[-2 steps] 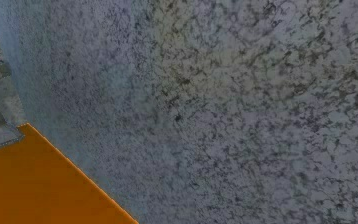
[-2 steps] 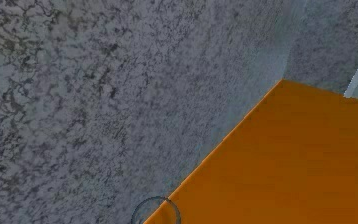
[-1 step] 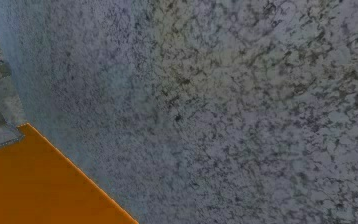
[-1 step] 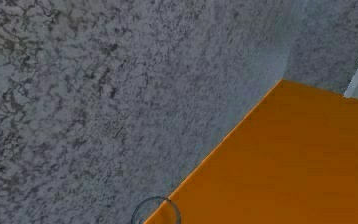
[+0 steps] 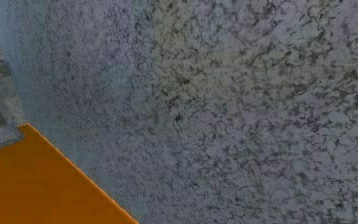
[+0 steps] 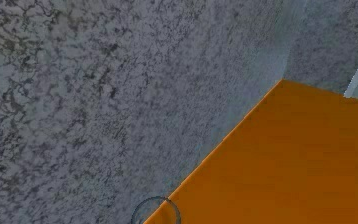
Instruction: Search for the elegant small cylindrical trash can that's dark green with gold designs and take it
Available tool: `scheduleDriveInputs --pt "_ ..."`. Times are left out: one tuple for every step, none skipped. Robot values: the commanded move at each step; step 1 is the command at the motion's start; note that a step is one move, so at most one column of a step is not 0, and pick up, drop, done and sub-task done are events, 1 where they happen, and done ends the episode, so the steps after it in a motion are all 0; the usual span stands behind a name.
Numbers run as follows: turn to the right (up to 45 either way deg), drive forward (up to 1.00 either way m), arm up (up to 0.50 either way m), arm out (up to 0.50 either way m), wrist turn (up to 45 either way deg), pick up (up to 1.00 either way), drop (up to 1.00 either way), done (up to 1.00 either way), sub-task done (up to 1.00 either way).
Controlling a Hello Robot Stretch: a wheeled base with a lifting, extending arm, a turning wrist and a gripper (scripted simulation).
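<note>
Where the trash can stands cannot be told, nor the state of the jaws, so the base is best turned from the speckled grey wall [image 5: 217, 100] toward the orange floor [image 5: 37, 185], the clear round rim [image 6: 157, 200] close by being avoided.

Noted wall [image 5: 217, 100] as mid grey, densely mottled with charcoal flecks and paler blotches. Logged floor [image 5: 37, 185] as flat bright orange, unpatterned. Marked adjoining wall [image 6: 322, 40] in arm side view as bluer, shaded grey with fainter mottling. Recorded round rim [image 6: 159, 206] at that view's bottom edge as dark grey, translucent.
</note>
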Motion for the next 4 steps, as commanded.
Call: scheduleDriveInputs --pt "0.0 0.0 0.0 0.0 45.0 0.0 0.0 0.0 0.0" --pt "0.0 0.0 0.0 0.0 45.0 0.0 0.0 0.0 0.0" --pt "0.0 0.0 0.0 0.0 45.0 0.0 0.0 0.0 0.0" --pt "0.0 0.0 0.0 0.0 21.0 0.0 0.0 0.0 0.0"
